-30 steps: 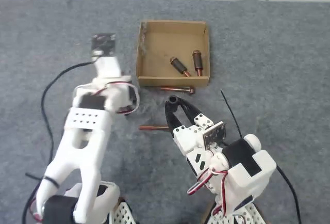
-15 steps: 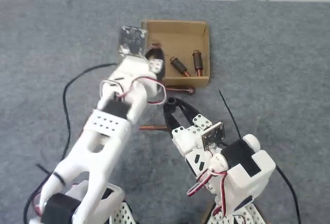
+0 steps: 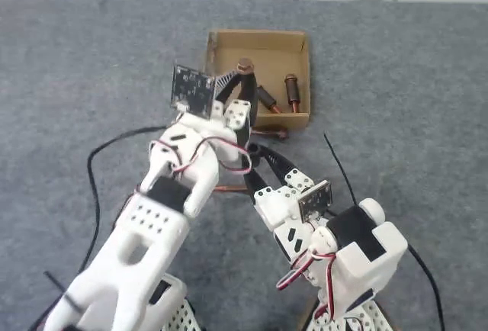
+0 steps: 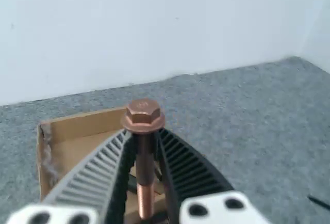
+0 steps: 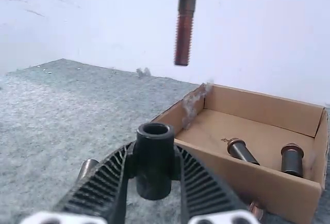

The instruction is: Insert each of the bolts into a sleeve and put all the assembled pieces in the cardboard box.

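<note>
Swung in from 9 o'clock, my left hand (image 3: 243, 78) grips a bolt (image 4: 144, 131) over the cardboard box (image 3: 259, 38); my right hand (image 5: 153, 149), at the box's 6 o'clock, clamps a sleeve (image 5: 153, 168).

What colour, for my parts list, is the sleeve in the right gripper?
Black. The sleeve, held upright in the right gripper, shows best in the right wrist view.

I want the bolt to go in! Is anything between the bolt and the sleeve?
Nothing visible. The bolt hangs tip down in the left hand, the sleeve sits in the right hand with its hole open upward, and only air lies between them.
</note>
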Action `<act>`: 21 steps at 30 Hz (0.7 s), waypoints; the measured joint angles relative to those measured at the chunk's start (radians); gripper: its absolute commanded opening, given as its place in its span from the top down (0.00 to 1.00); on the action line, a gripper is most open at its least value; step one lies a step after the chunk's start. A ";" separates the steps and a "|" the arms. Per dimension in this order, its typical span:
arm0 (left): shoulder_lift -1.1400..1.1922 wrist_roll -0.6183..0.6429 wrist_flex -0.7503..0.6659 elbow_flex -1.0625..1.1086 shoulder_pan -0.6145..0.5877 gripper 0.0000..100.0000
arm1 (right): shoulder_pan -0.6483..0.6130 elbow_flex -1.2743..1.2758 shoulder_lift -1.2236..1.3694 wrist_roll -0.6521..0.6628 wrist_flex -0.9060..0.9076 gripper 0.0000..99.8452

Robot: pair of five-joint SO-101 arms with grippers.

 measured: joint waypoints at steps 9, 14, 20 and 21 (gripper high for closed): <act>-0.198 -0.002 0.052 0.147 0.054 0.99 | 0.000 0.000 0.000 0.000 0.000 0.99; -0.241 0.005 0.052 0.195 0.054 0.99 | 0.000 0.000 0.000 0.000 0.000 0.99; -0.282 0.114 0.052 0.229 0.054 0.99 | 0.000 0.000 0.000 0.000 0.000 0.99; -0.285 0.124 0.052 0.230 0.054 0.99 | 0.000 0.000 0.000 0.000 0.000 0.99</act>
